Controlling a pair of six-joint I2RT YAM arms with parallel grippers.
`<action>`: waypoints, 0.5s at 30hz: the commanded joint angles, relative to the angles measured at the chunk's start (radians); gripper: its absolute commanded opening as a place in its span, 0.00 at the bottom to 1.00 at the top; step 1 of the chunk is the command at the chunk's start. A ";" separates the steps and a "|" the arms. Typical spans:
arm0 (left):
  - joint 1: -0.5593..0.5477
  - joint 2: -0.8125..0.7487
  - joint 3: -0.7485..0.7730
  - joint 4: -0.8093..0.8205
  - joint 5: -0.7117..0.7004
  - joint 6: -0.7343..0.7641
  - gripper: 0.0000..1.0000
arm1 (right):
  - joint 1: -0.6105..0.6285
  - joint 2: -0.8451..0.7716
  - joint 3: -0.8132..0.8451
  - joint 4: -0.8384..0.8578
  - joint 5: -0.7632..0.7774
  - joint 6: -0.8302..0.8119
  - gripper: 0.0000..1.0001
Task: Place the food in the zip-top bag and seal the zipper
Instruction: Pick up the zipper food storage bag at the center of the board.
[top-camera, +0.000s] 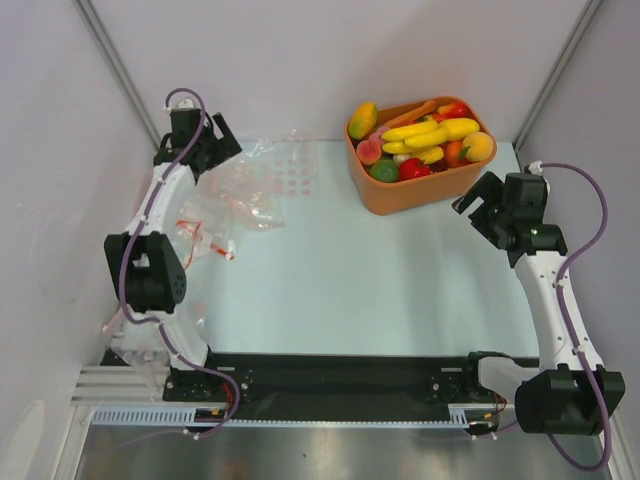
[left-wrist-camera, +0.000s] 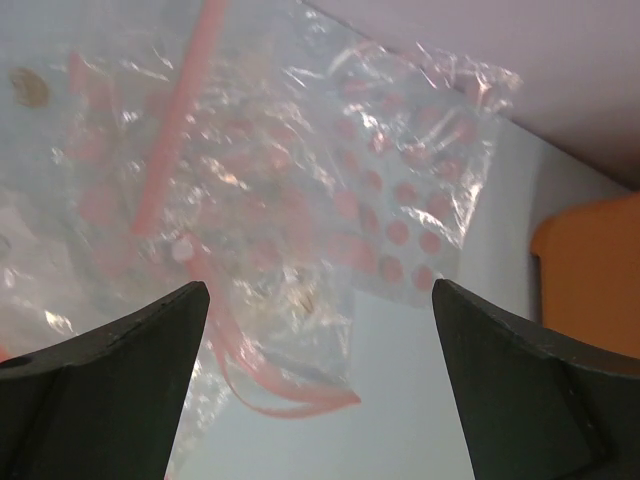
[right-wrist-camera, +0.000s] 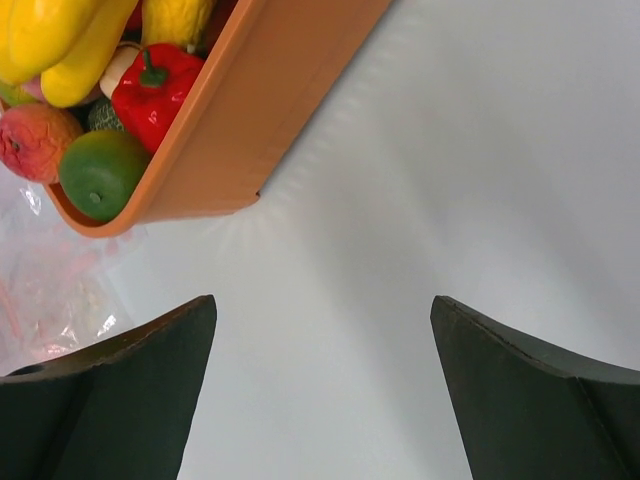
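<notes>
The food (top-camera: 425, 138), toy bananas, a red pepper, a peach and green and orange pieces, fills the orange tub (top-camera: 400, 195) at the back right. The right wrist view shows bananas (right-wrist-camera: 60, 40), a red piece (right-wrist-camera: 155, 90) and a green fruit (right-wrist-camera: 100, 170). The clear zip-top bag with pink dots (top-camera: 290, 170) lies crumpled at the back left and also shows in the left wrist view (left-wrist-camera: 400, 215). A pale pink strip (left-wrist-camera: 170, 130) crosses the plastic there. My left gripper (top-camera: 215, 145) (left-wrist-camera: 320, 290) is open above the bags. My right gripper (top-camera: 478, 200) (right-wrist-camera: 322, 300) is open and empty, right of the tub.
Other crumpled clear bags with orange-red strips (top-camera: 215, 240) lie left of the dotted bag; a curved pink-red strip (left-wrist-camera: 290, 400) shows between my left fingers. More plastic (top-camera: 130, 335) lies by the left arm's base. Grey walls close in on three sides.
</notes>
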 joint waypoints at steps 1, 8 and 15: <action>0.035 0.122 0.154 -0.074 0.002 0.082 1.00 | 0.013 -0.028 0.047 -0.021 -0.029 -0.050 0.95; 0.081 0.345 0.406 -0.179 -0.063 0.180 0.99 | 0.023 -0.059 0.039 -0.008 -0.044 -0.107 0.95; 0.149 0.489 0.512 -0.203 0.008 0.171 0.99 | 0.021 -0.089 0.018 0.015 -0.053 -0.138 0.95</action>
